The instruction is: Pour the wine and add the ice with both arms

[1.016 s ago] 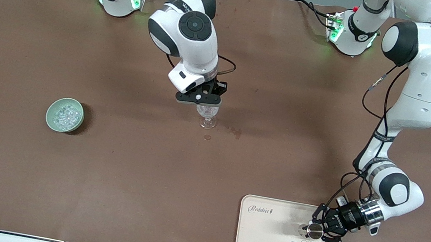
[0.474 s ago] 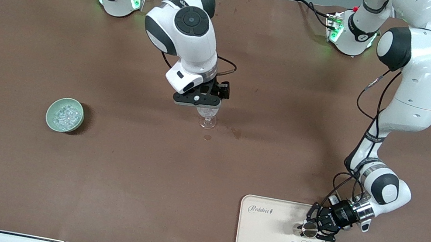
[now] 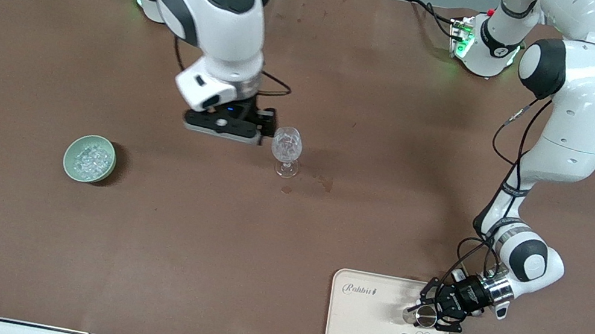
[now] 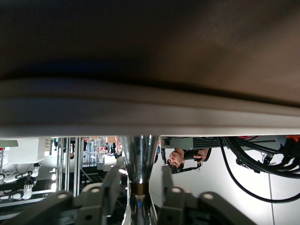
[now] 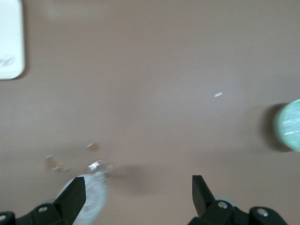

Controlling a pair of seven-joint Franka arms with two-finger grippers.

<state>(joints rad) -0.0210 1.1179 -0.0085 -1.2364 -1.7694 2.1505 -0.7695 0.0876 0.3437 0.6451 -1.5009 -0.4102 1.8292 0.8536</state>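
Note:
A clear stemmed glass [image 3: 286, 150] stands mid-table with glittering ice [image 3: 286, 142] in its bowl. More ice [image 3: 91, 157] fills a small green bowl [image 3: 71, 167] toward the right arm's end. My right gripper [image 3: 225, 125] hangs beside the glass, off it toward that bowl, open and empty [image 5: 138, 192]; the glass [image 5: 89, 194] shows blurred by one finger. My left gripper [image 3: 426, 314] reaches low over the tray, open around a shiny metal cup [image 3: 424, 318] that stands on it. The cup's waist [image 4: 139, 159] sits between the fingers [image 4: 112, 185] with gaps on both sides. Wine is out of view.
A cream tray [image 3: 366, 332] with a rabbit print lies near the front edge toward the left arm's end. Small dark spots [image 3: 324, 183] mark the brown table cover beside the glass. The right wrist view also shows the green bowl [image 5: 290, 125] and a tray corner [image 5: 9, 40].
My right gripper opened over the glass, then drew away toward the green bowl. My left gripper shifted slightly inward over the tray with the metal cup, and its fingers have parted from it.

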